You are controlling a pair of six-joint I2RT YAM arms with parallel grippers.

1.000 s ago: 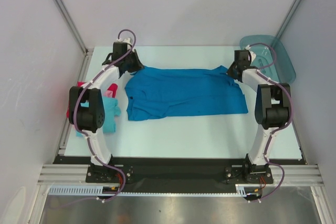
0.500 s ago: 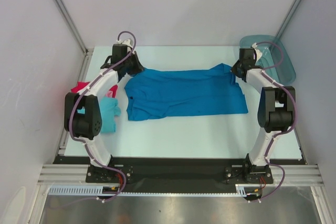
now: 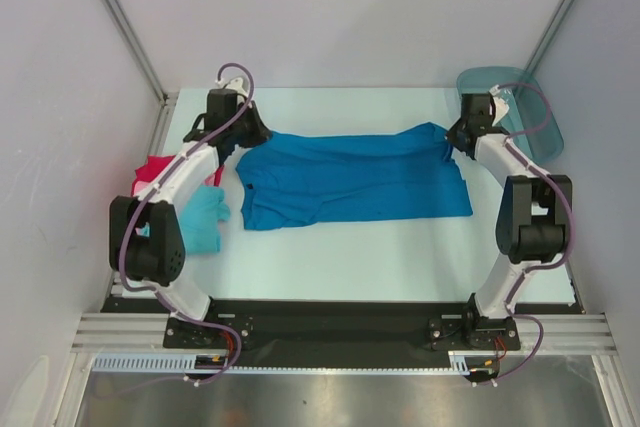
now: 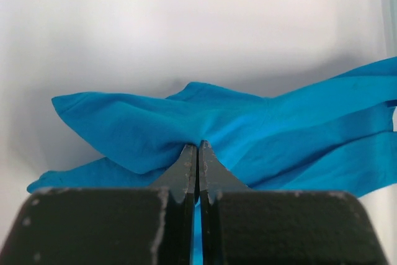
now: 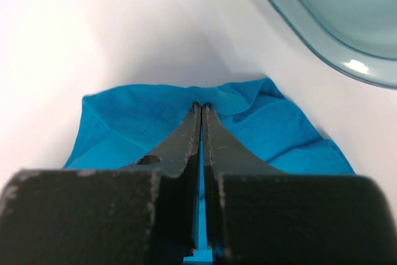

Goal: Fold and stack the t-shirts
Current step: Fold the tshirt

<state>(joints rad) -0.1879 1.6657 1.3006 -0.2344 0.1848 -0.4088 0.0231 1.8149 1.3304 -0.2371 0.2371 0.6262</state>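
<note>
Both jaws clamped on far corners of blue shirt; teal tray near right.

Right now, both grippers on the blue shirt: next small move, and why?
Probably lift both corners together, ready to fold toward the near hem. The left gripper and right gripper are each shut on a far corner of the blue shirt, which lies spread out flat.

This is looking like a robotics lab cell rather than a home. Plain white panels are closing in a pale table on three sides. Bare aluminium rails are running along its near edge, and the left arm and the right arm are standing bolted there, purple cables hanging loose.
</note>
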